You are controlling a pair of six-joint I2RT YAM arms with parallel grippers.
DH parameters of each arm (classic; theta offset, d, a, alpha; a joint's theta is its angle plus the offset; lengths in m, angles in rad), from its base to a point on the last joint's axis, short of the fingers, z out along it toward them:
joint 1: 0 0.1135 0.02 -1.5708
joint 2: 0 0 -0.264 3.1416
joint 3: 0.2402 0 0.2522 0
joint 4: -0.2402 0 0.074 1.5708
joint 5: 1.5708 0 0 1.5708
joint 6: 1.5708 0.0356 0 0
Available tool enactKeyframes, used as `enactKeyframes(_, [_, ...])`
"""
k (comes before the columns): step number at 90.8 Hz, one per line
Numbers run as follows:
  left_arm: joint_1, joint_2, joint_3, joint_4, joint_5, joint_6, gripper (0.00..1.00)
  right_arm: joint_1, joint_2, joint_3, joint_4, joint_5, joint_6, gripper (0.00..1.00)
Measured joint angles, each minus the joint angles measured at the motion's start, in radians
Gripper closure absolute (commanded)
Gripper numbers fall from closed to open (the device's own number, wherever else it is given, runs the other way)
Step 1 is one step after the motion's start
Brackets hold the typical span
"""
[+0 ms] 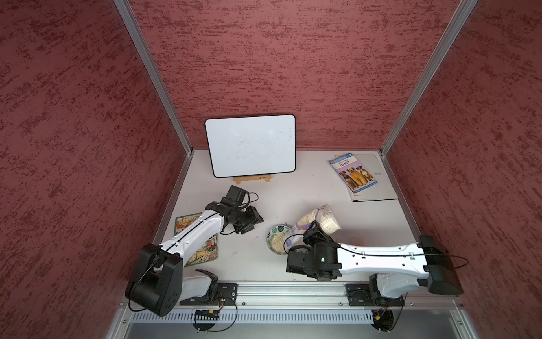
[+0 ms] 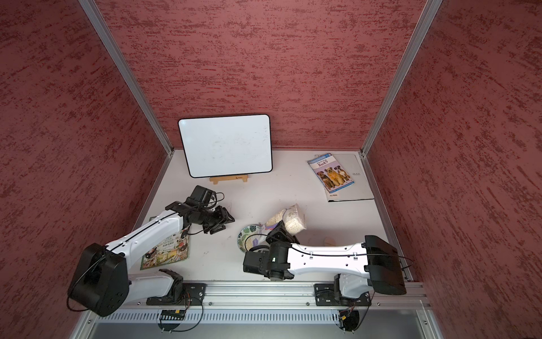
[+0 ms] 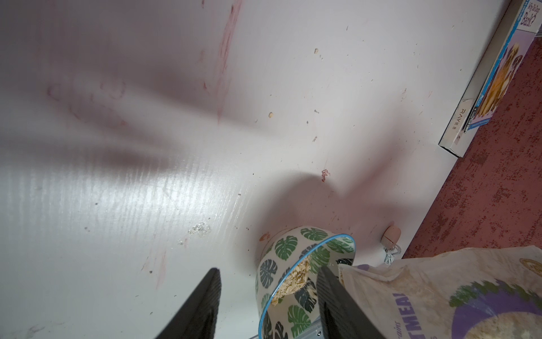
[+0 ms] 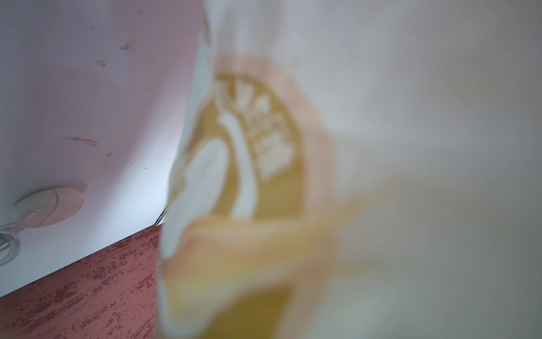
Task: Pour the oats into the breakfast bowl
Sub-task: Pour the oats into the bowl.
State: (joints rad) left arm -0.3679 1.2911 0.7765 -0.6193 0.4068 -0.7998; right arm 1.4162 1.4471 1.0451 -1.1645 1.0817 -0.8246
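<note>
Right wrist view, oats' (image 4: 410, 117) gold seal (image 4: 255, 146), unseen overhead

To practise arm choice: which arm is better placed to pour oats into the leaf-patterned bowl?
Right. The right gripper grips the tilted oats bag, its mouth at the breakfast bowl. The left gripper hangs open and empty beside the bowl.

Bag (image 1: 321, 218): clear plastic, white-and-purple label, round gold seal, part full of pale flakes. Tipped over, mouth at the bowl's rim on the side nearer the worktop's right edge, fat end pointing toward the back right corner. Bowl (image 1: 272, 234): small, round, white with green leaves, blue rim. Upright, toward the middle of the front edge, with a heap of oats (image 1: 277, 246) inside.
</note>
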Motion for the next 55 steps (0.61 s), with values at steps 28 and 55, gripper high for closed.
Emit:
enactKeyframes(28, [-0.002,0.013,0.000,0.001,0.000,0.000,0.45,-0.024,-0.019,-0.002,0.025,-0.007,-0.037,0.78])
enactKeyframes(55, [-0.002,0.030,0.015,0.000,0.000,0.001,0.45,-0.033,-0.007,0.010,0.034,-0.026,-0.047,0.77])
